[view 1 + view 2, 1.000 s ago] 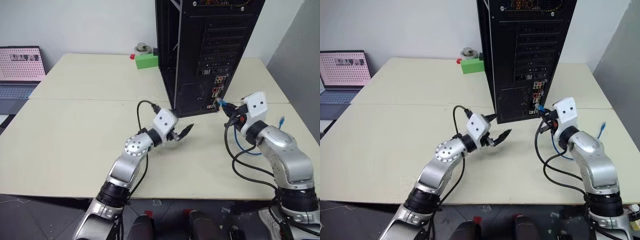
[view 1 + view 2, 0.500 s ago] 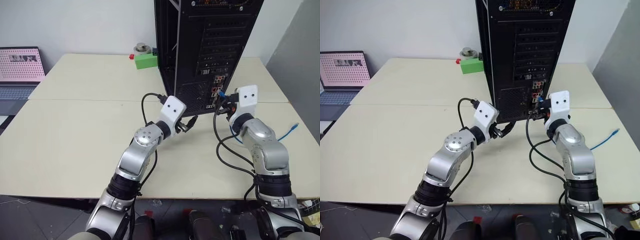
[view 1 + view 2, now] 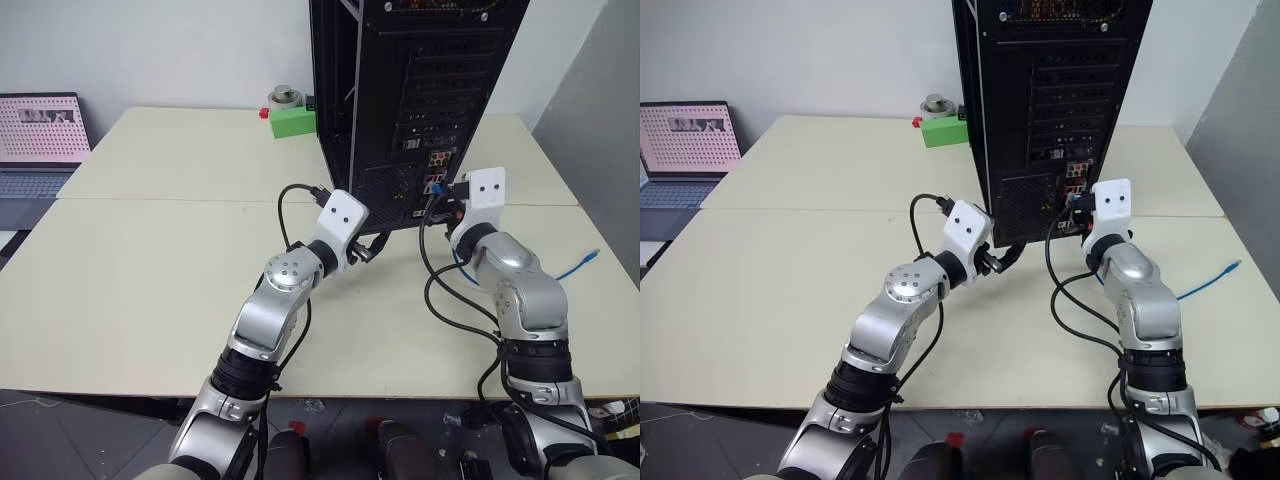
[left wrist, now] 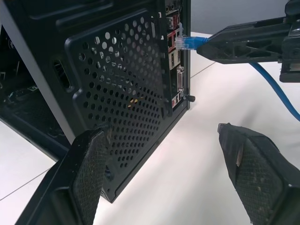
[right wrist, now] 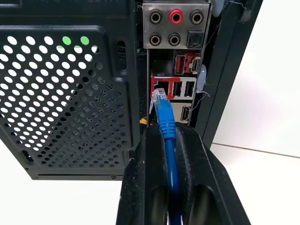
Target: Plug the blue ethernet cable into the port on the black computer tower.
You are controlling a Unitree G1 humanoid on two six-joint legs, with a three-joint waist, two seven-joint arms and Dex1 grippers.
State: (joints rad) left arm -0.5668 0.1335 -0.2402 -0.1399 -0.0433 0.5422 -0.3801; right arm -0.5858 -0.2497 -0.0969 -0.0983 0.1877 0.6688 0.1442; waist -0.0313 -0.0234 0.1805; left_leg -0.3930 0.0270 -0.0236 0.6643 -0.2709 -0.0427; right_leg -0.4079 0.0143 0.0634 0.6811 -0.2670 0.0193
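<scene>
Pale counter (image 3: 150,260), two joined tops, carrying everything. Near the far middle, upright: black computer tower (image 3: 400,90), rear panel facing the robot, with perforated grille, slot covers and a column of coloured connectors low on its right side. Behind the tower's left edge, small green block (image 3: 293,121) with a grey round piece behind it. At the far left edge, open laptop (image 3: 40,140) with a pink-patterned screen.

Left tool (image 4: 164,187): wide open, holding nothing, one finger (image 4: 89,173) close against the perforated grille at the tower's lower corner, the other finger out over bare counter; contact with the grille not certain. In the head views, just in front of the tower's base, left of the connector column.

Right tool (image 5: 168,154): closed, clamped on the blue ethernet cable (image 5: 168,131) just behind its plug, cord running back between the two black fingers. Pointing level at the tower's connector column, very near it.

Plug end of the cable sticking out past the fingertips, clear tip at the red-framed connector block, right at the port (image 5: 160,89), a dark square socket at the block's left. Plug tilted slightly and still mostly visible, its tip at the socket's mouth or just inside; not seated fully. In the left wrist view, same plug tip touching the connector column beside the red sockets.

Rest of the cable trailing behind the right arm across the counter, its free end (image 3: 590,258) lying near the right edge, well apart from the tower.
</scene>
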